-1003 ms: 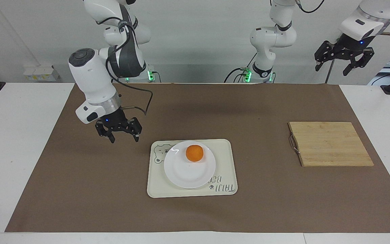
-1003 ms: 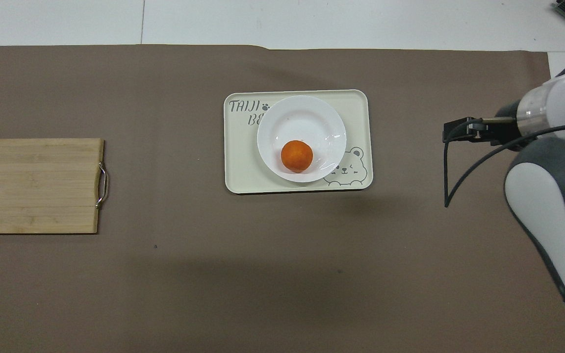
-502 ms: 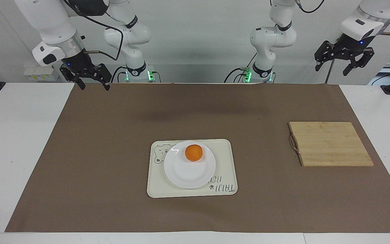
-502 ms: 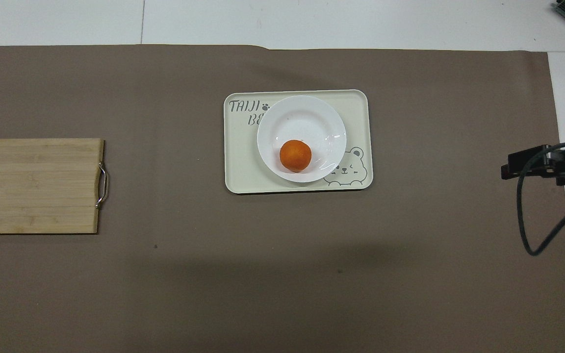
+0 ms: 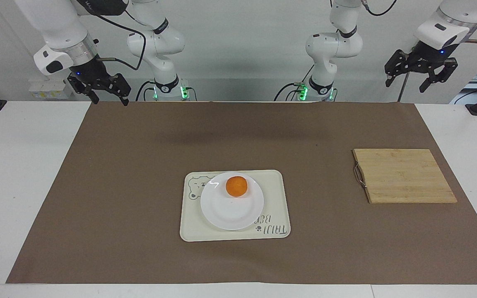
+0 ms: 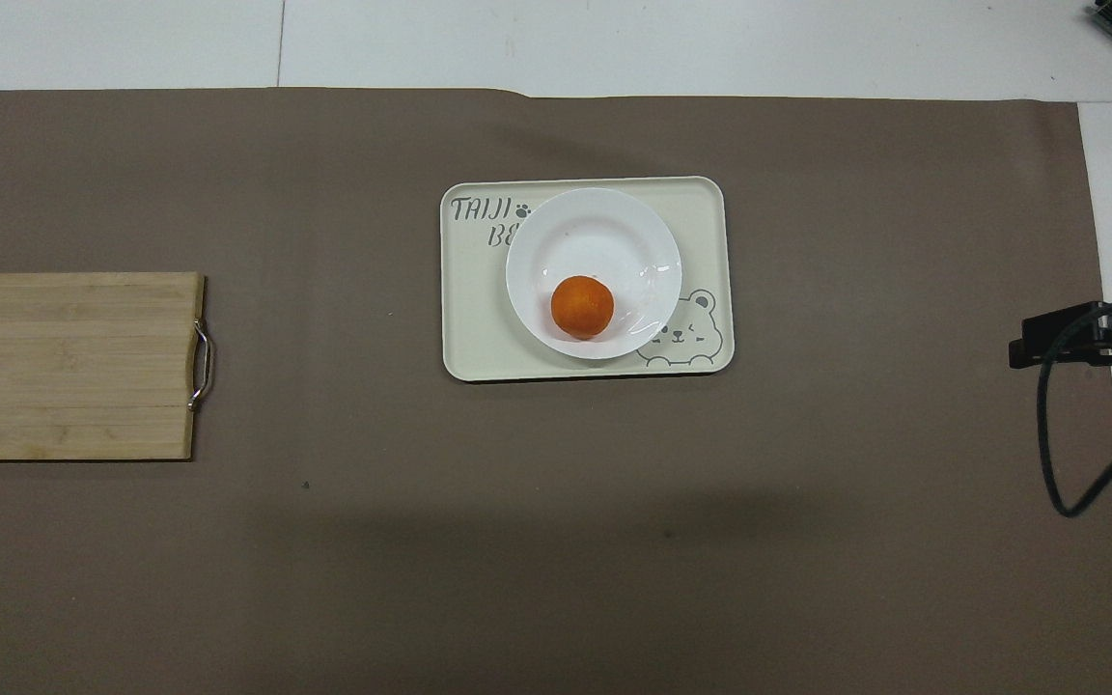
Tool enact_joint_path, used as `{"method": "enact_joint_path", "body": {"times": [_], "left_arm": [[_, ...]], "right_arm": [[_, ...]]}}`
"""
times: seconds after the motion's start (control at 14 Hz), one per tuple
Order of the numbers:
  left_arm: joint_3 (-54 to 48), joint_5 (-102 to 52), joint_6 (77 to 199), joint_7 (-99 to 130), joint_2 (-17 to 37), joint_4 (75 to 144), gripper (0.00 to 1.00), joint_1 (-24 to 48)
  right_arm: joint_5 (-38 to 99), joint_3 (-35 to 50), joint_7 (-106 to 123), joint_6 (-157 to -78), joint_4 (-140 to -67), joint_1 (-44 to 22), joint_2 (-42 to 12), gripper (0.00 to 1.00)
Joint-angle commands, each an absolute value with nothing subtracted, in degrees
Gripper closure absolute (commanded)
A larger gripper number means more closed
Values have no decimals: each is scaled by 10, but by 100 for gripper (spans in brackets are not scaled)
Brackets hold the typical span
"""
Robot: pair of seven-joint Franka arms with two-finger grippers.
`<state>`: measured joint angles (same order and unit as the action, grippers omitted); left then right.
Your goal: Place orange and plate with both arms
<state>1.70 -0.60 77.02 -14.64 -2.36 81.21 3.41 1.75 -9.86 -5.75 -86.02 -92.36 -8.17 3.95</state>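
Right gripper (image 5: 105, 100) released, raised over the mat's corner; left gripper (image 5: 405, 83) likewise released. Orange (image 5: 237, 186) rests on plate (image 5: 226, 213), well apart from both.

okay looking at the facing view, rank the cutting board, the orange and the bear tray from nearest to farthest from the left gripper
From the left gripper, raised and open at the left arm's end of the table:
1. The cutting board, at that same end, nearest.
2. The bear tray, mid-table; its closer edge comes next.
3. The orange, on the plate on that tray, slightly farther than the tray's edge.
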Motion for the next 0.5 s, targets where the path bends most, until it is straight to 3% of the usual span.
{"method": "enact_joint_path", "body": {"times": [0.0,0.43], "left_arm": [[14,-1,763,-151,-30,814,0,29],[14,-1,763,-151,-30,814,0,29]], "right_arm": [[3,-92,-64,-851,-917,-80,55,0],[4,-98,-60,-826,-918,-74,62,0]]}}
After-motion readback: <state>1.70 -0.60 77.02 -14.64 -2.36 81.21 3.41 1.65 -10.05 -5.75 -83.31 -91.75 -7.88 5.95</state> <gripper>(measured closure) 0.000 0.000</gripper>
